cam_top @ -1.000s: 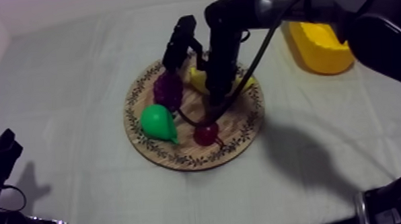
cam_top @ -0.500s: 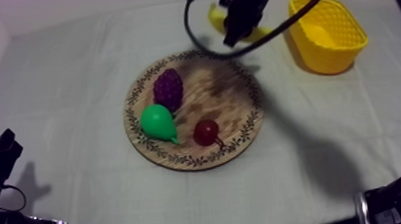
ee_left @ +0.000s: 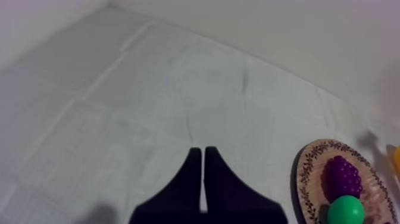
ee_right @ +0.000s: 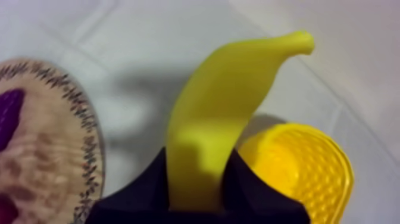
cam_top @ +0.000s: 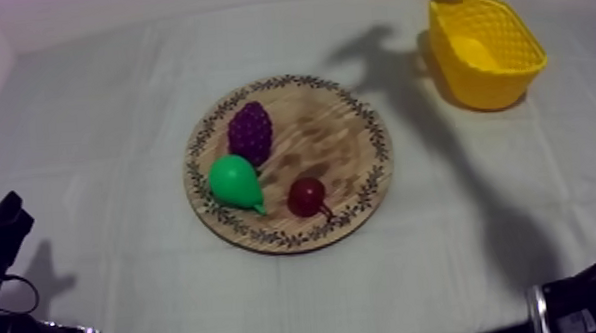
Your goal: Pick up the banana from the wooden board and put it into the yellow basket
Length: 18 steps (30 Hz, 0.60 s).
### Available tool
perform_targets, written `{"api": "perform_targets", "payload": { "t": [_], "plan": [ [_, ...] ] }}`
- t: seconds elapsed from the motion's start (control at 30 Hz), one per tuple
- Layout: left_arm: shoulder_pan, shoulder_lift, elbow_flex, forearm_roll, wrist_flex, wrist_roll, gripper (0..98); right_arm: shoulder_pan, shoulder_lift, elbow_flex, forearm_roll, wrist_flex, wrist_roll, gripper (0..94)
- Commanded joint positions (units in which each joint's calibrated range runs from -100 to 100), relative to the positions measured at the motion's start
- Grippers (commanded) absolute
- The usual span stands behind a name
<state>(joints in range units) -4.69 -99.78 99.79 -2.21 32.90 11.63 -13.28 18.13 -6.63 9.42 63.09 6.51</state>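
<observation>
we're mid-carry: our right gripper [ee_right: 196, 179] is clamped round the curved yellow toy banana [ee_right: 220, 101], just beside the yellow lattice basket [ee_right: 324, 179] at the far right corner of the cloth-covered table [cam_top: 108, 112]. next we centre over its opening, then release. our left gripper [ee_left: 203, 179] is closed, empty.

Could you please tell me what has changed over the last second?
The right pincer, shut on the banana, has lifted it off the board and carried it across to the basket, not yet in it. The grapes, pear and small red fruit stayed put, and the left pincer, shut, kept its place.
</observation>
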Motion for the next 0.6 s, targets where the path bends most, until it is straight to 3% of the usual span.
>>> {"api": "perform_targets", "payload": {
  "t": [0.0,0.57],
  "plan": [
    [0.02,-0.05,-0.01,0.03,0.00,0.00,0.1,1.18,-0.02,0.42,1.40,-0.87,-2.98,5.2],
    [0.02,-0.05,-0.01,0.03,0.00,0.00,0.1,8.23,2.12,5.66,8.33,-5.19,-12.84,5.2]
  ]
}}
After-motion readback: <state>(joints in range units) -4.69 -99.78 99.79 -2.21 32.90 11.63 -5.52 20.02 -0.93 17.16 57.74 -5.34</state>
